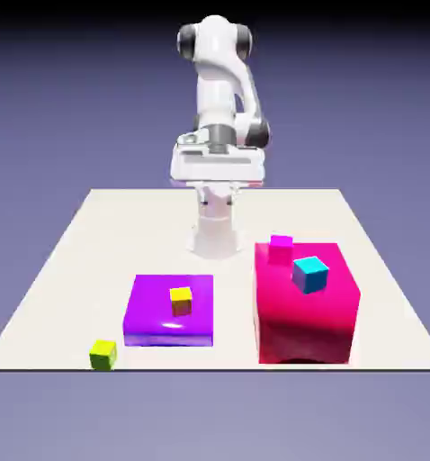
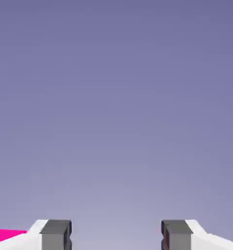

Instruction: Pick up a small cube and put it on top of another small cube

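The robot arm at the top middle of the exterior view has smooth white shells with a soft sheen, like moulded plastic, and dark grey joint caps. In the hand view the pincer shows matt dark grey fingertips on white bodies. The table is flat, off-white and matt, without grain or texture. The big purple block at lower left looks glossy, with a bright streak along its front edge. The big magenta block at right is shiny too, its front face shaded unevenly. The small lime cube, yellow-orange cube, cyan cube and pink cube all look smooth and plain.
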Robot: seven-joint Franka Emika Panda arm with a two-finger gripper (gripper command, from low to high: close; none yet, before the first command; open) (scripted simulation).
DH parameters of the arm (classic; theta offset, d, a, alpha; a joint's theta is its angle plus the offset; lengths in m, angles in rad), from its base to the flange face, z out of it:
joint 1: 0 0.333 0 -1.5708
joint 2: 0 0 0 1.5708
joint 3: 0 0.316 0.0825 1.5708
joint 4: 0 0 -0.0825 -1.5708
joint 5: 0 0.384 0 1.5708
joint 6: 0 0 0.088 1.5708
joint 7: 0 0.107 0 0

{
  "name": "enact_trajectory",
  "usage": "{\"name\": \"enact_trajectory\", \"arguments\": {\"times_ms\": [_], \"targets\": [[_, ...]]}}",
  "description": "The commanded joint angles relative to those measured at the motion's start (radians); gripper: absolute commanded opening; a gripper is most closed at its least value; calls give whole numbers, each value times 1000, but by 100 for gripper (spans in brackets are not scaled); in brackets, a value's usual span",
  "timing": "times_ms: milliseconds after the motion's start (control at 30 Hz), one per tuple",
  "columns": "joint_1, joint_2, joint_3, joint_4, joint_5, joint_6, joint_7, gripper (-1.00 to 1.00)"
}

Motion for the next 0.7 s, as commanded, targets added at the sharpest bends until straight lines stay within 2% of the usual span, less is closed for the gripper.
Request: {"name": "enact_trajectory", "arguments": {"times_ms": [0, 667], "targets": [[-30, 36, 12, 15, -4, 7, -8, 0], [-629, 761, 243, 314, -76, 140, -177, 0]]}}
